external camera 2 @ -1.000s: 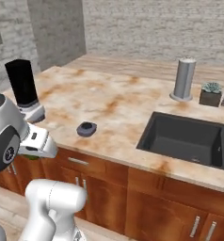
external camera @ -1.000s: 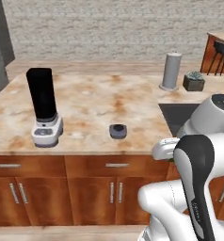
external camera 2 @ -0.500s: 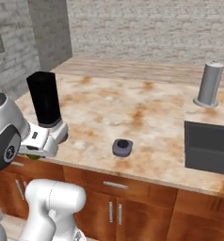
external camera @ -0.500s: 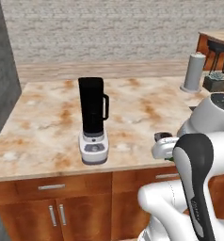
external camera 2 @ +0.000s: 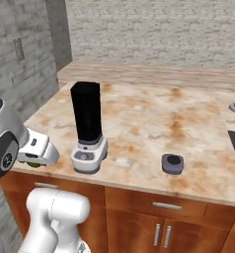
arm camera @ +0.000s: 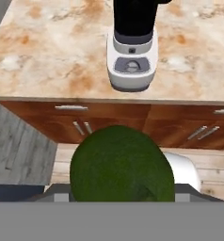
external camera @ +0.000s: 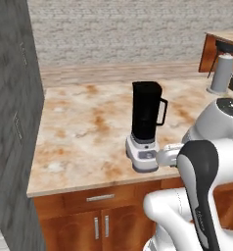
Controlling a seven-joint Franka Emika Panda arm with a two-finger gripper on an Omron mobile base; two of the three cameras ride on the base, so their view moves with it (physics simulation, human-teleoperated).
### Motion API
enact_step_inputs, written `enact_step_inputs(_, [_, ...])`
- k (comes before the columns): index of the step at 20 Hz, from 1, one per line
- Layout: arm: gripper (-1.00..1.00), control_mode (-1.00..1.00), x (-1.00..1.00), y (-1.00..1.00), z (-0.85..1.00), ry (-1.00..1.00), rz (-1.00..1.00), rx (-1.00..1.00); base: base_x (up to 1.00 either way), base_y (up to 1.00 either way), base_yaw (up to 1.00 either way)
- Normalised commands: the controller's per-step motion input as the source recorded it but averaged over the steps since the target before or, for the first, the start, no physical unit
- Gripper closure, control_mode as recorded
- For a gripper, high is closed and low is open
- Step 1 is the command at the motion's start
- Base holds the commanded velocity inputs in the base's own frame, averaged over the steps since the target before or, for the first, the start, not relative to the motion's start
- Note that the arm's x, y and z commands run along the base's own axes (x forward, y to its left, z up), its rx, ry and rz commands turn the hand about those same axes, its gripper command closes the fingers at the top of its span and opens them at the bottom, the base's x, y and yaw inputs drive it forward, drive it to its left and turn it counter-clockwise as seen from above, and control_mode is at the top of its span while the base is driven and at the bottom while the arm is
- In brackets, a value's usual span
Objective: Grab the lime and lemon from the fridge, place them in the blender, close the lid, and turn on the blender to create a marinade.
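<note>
Lime (arm camera: 122, 164) — clenched in our pincer (arm camera: 121, 195), carried toward blender (external camera: 146, 127) on table (external camera: 84, 132); next, we lift over jar.

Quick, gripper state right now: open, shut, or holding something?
Gripper: shut on the lime, short of the counter edge in front of the blender.

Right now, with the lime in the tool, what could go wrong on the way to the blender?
1. The lime is held in front of the cabinets, above counter height; a low move forward might hit the edge.
2. The blender is tall and near the edge; a low approach could knock it.
3. The lid lies loose beside it and could get swept.
</note>
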Motion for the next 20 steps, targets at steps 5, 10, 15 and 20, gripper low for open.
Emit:
enact_step_inputs(5, [1.0, 1.0, 0.0, 0.0, 0.0, 0.0, 0.0, 0.0, 0.59, 0.13, -0.04])
enact_step_inputs(10, [1.0, -1.0, 0.4, -0.01, 0.67, -0.05, -0.09, 0.0, 0.08, 0.0, -0.02])
enact_step_inputs(15, [1.0, -1.0, 0.43, -0.14, 0.9, -0.2, -0.08, 0.01, 0.0, 0.0, 0.0])
enact_step_inputs(20, [1.0, -1.0, 0.49, -0.17, 0.36, -0.19, -0.04, 0.04, 0.0, 0.0, 0.0])
